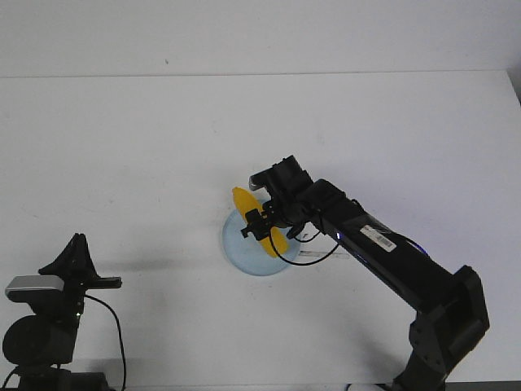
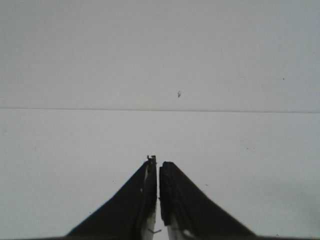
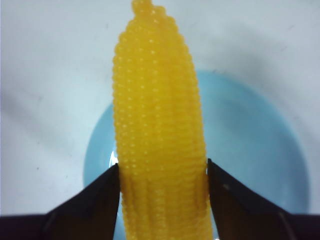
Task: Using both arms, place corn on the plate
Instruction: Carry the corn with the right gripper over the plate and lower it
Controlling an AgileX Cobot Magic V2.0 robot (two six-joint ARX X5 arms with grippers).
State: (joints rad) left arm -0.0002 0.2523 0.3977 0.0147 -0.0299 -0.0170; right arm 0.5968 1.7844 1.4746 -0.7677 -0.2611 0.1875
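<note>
The yellow-orange corn (image 1: 254, 216) is held over the pale blue plate (image 1: 244, 262) near the table's middle. My right gripper (image 1: 262, 226) is shut on the corn, one finger on each side of its thick end. In the right wrist view the corn (image 3: 157, 130) fills the middle, pinched between the fingers (image 3: 97, 200), and its pointed end reaches past the plate's rim (image 3: 285, 150). I cannot tell whether the corn touches the plate. My left gripper (image 1: 75, 252) is at the front left, far from the plate, and its jaws are shut on nothing (image 2: 158, 167).
A black cable (image 1: 313, 254) loops from the right arm over the plate's right edge. The left arm's base (image 1: 37, 338) stands at the front left corner, the right arm's base (image 1: 444, 334) at the front right. The white table's far edge (image 1: 260, 73) runs along the back.
</note>
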